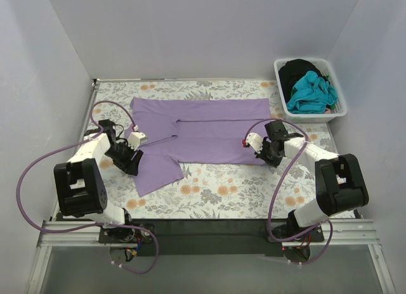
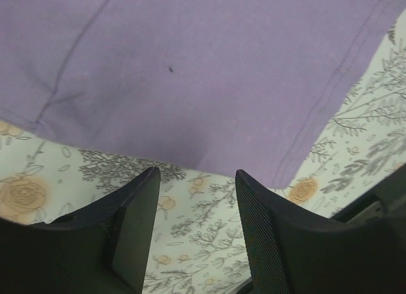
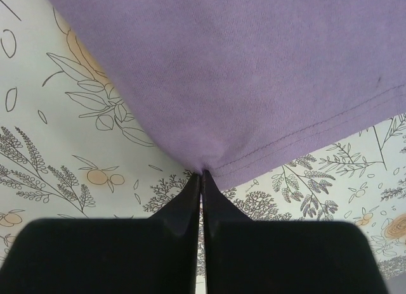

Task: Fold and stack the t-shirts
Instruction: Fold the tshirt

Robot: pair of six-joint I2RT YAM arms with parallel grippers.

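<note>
While tight on t-shirt (image 3: pixel 241 72), end effector (image 3: pixel 202 175)

Table under floral covering (image 1: pixel 222 192): pale ground, orange blooms, grey-green sprigs, lying flat to all edges seen. Lavender t-shirt (image 1: pixel 209 132) lies directly on it, stretched left to right across the far half, partly folded, with layered edges running lengthwise through its middle. One flap (image 1: pixel 155 170) spreads toward the near left, flat on the print. Right hem is stitched and lifted slightly in a small peak (image 3: pixel 203 161); the covering shows bare beside it. White slatted basket (image 1: pixel 315 117) sits at the far right corner, just beside the shirt's right end, not touching it.
</note>
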